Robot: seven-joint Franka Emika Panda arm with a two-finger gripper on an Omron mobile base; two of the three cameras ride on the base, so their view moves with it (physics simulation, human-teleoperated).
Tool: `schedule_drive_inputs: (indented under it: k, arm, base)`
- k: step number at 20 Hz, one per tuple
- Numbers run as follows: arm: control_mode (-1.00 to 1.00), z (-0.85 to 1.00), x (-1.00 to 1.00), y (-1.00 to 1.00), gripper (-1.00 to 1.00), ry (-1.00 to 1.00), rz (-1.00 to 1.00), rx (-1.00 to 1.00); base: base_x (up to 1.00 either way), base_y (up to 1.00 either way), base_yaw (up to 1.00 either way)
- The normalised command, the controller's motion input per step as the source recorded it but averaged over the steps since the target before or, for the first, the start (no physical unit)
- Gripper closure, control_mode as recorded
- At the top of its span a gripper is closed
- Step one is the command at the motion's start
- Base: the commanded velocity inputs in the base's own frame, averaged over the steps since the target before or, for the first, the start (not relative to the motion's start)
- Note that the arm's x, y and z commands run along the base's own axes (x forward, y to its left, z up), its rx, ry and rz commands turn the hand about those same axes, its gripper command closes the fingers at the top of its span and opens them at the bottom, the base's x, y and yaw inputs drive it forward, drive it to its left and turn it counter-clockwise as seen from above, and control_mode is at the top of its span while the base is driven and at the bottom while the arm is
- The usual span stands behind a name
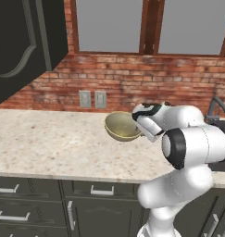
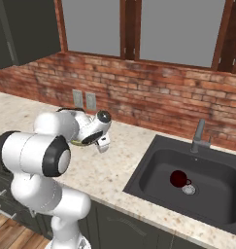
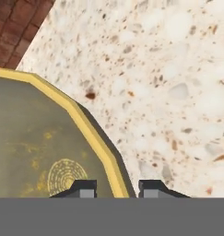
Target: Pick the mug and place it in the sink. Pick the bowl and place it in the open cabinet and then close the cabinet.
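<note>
Claw (image 3: 117,186) straddled the bowl (image 1: 121,126) rim, one tip inside, one outside, partly closed; firm grasp couldn't be told. Bowl sat on the speckled stone desk (image 1: 53,143), round, olive, smooth, yellow-edged. Mug (image 2: 178,179), dark red, already lay in the charcoal sink (image 2: 153,170).

In the left base view the arm covers the bowl's (image 1: 119,126) three-o'clock side and most of the sink (image 1: 221,124). The cabinet (image 1: 21,41) is cropped at nine o'clock.
</note>
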Motion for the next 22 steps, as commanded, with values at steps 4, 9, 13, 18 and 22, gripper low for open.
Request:
schedule_drive_inputs:
  k: [4,9,13,18,22]
  arm:
    - [-1.0,1.0,-0.57,-0.33,1.0,0.0,0.05,0.0]
    - [-1.0,0.86,-0.92,-0.4,1.0,0.03,0.07,0.0]
    - [-1.0,0.96,-0.86,-0.23,1.0,0.19,0.04,0.0]
    - [-1.0,0.91,-0.61,-0.06,1.0,0.2,0.0,0.0]
    - [-1.0,0.44,-0.53,0.0,1.0,0.1,-0.17,-0.01]
  base:
    - [0.0,0.0,0.0]
    - [0.0,0.0,0.0]
    - [0.0,0.0,0.0]
    - [0.0,0.0,0.0]
    - [0.0,0.0,0.0]
